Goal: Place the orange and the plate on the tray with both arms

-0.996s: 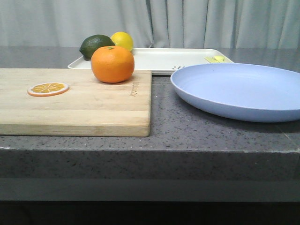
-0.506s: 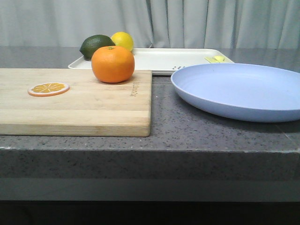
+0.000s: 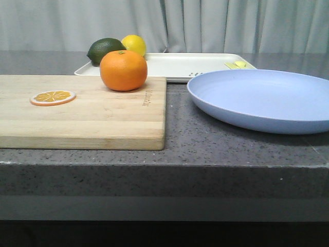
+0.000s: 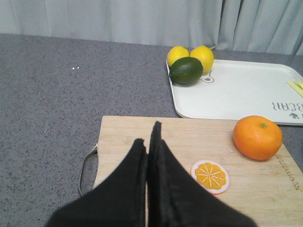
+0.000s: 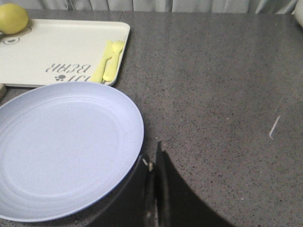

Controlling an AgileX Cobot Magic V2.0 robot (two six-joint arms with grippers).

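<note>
While both tools (left [image 4: 150, 142], right [image 5: 152, 163]) are closed, the orange [image 3: 123, 70] sits round, bright, green-dimpled.

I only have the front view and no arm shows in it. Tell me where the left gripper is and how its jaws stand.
Observer: The left gripper is above the near part of the cutting board, jaws shut, holding nothing.
Operator: Give me the right one too.
Observer: The right gripper is shut as well, just beside the near rim of the plate, not gripping it.
Operator: Count the fruit on the tray; I see one lemon and a lime.
Observer: The left wrist view shows two lemons behind the lime, all on the tray corner.
Operator: Name the yellow thing on the tray's right side.
Observer: It is a small yellow fork and knife lying side by side.
</note>
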